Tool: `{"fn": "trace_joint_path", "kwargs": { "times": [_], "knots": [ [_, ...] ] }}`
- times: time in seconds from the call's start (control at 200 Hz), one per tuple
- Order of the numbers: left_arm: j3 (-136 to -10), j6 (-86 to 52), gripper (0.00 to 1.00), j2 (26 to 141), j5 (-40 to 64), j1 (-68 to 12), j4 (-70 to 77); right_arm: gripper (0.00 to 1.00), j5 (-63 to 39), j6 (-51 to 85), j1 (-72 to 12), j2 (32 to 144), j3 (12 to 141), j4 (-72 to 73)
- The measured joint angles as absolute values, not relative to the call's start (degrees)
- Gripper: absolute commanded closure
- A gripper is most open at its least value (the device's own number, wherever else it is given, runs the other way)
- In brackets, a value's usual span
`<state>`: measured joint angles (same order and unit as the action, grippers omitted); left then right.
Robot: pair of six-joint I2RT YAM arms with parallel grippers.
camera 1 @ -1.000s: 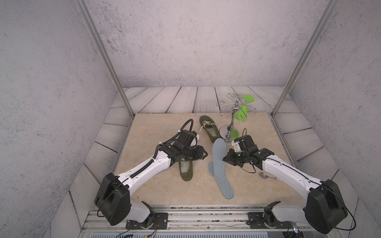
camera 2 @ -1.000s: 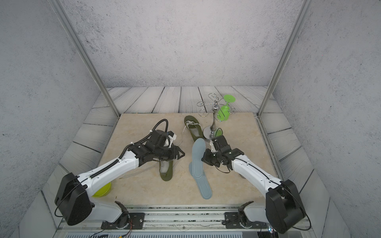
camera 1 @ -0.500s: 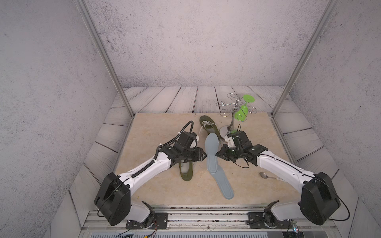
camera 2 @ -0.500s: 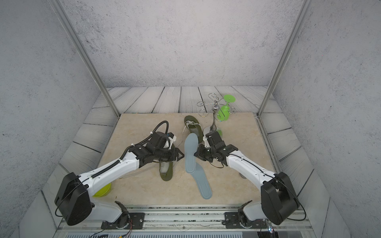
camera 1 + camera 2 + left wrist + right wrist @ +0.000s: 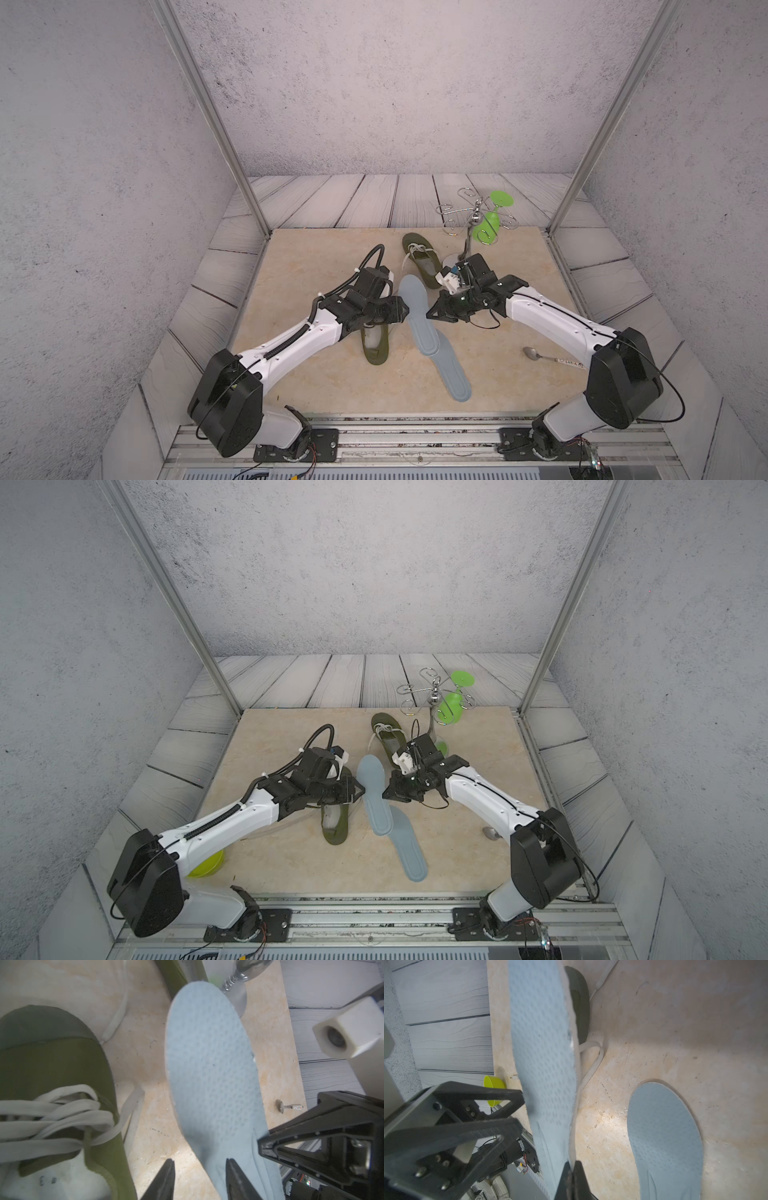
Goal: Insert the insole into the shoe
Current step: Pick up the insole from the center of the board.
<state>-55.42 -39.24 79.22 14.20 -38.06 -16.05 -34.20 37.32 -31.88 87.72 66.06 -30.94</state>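
Over the beige tabletop, your right gripper pinches the raised insole while your left gripper gapes beside it.

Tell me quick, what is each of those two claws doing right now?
Left gripper: open, tips around one edge of the raised blue-grey foam insole, gripping nothing.
Right gripper: shut on that insole's edge.

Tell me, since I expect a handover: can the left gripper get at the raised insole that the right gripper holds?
Probably yes. The left gripper stands open with its tips at the raised insole's edge, that edge between them; the right gripper pinches the opposite edge.
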Motion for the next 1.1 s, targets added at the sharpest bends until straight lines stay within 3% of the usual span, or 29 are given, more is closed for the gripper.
{"fn": "trace_joint_path", "kwargs": {
  "times": [0.36, 0.445, 0.55, 0.59, 0.661, 0.871, 1.096],
  "knots": [
    [-50.92, -43.86, 0.62, 78.65, 20.08, -34.85, -4.67, 1.0, -38.74, 37.21, -31.97, 88.77, 66.22, -29.56],
    [-50.89, -45.3, 0.73, 79.92, 22.55, -34.72, -1.74, 1.0, -38.92, 37.23, -31.99, 89.47, 66.22, -29.47],
    [-50.78, -47.07, 1.0, 81.52, 24.34, -34.46, 0.8, 1.0, -38.48, 37.17, -31.99, 90.21, 66.32, -29.85],
    [-50.72, -47.44, 1.0, 81.82, 24.82, -34.37, 1.54, 0.88, -37.89, 36.99, -32.03, 90.32, 66.5, -30.3],
    [-50.72, -48.29, 1.0, 81.89, 24.86, -34.26, 1.74, 0.59, -36.84, 36.16, -32.1, 90.32, 67.26, -31.38],
    [-50.74, -51.77, 1.0, 80.38, 21.96, -34.39, -0.16, 0.03, -30.44, 31.33, -32.75, 89.54, 70.87, -34.83],
    [-50.35, -61.06, 1.0, 78.7, 20.32, -34.24, 0.21, 0.01, -18.24, 24.77, -36.18, 85.47, 70.96, -38.79]
  ]
}}
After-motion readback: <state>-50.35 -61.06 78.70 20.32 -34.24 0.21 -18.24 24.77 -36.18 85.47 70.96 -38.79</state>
